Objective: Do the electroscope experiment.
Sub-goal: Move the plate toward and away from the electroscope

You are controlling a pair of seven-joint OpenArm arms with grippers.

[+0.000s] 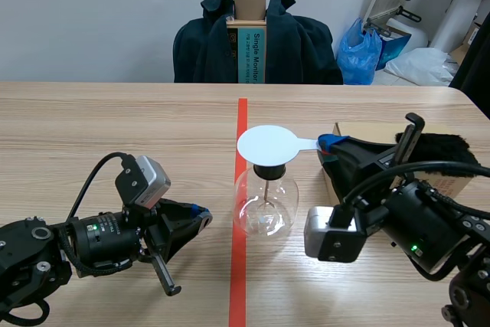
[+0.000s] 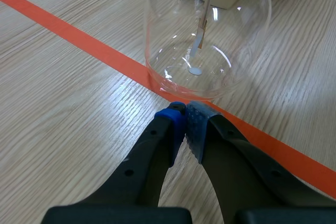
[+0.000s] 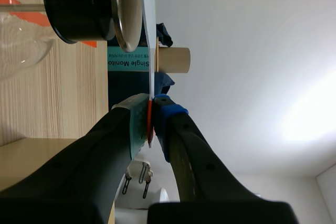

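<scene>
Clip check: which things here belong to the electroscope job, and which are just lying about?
Job: glass electroscope flask; white paddle, held in the right claw over its cap; left claw, shut, beside it; probably the black fur.
Lying about: dark jacket; upright carton; blue bag.

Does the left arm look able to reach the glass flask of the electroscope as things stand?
Probably yes. The left gripper lies just short of the glass flask, with only the red tape strip on the table between them. It is shut, so it would need to open first to grip the flask.
</scene>
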